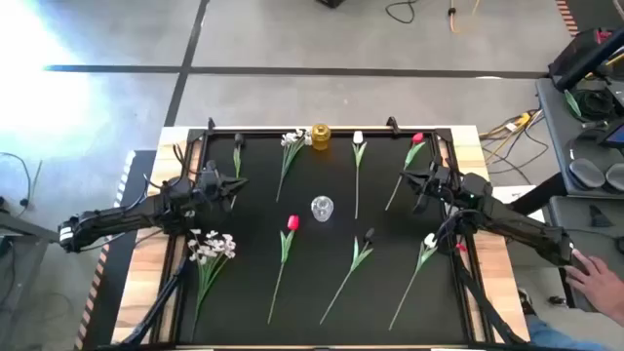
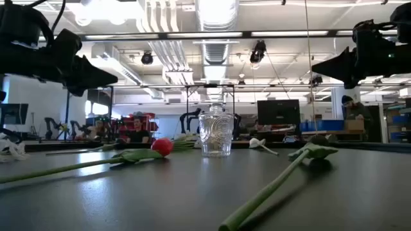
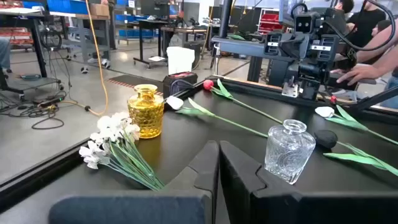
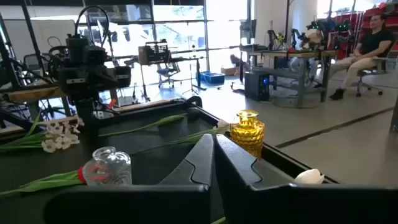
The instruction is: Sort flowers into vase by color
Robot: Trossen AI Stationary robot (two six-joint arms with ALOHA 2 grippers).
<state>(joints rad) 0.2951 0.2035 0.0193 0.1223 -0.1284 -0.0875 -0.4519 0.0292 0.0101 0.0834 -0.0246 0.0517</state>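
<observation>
Both arms hover above a black mat and hold nothing. My left gripper (image 1: 226,185) (image 3: 219,155) is shut over the mat's left part. My right gripper (image 1: 414,185) (image 4: 214,146) is shut over its right part. A clear glass vase (image 1: 322,208) (image 2: 215,133) stands at the centre, and an amber vase (image 1: 320,136) (image 3: 145,111) stands at the far edge. Flowers lie flat on the mat. On the far side lie a dark tulip (image 1: 237,156), a white spray (image 1: 291,144), a white tulip (image 1: 358,146) and a red tulip (image 1: 416,144). On the near side lie a white spray (image 1: 211,248), a red tulip (image 1: 292,224), a dark tulip (image 1: 367,239) and a white tulip (image 1: 429,242).
The mat sits in a raised black frame (image 1: 331,130) on a wooden table. To the table's right, a person's hand (image 1: 588,273) rests by a side bench. More people sit in the room beyond (image 4: 373,37). Bare mat lies between the flowers around the clear vase.
</observation>
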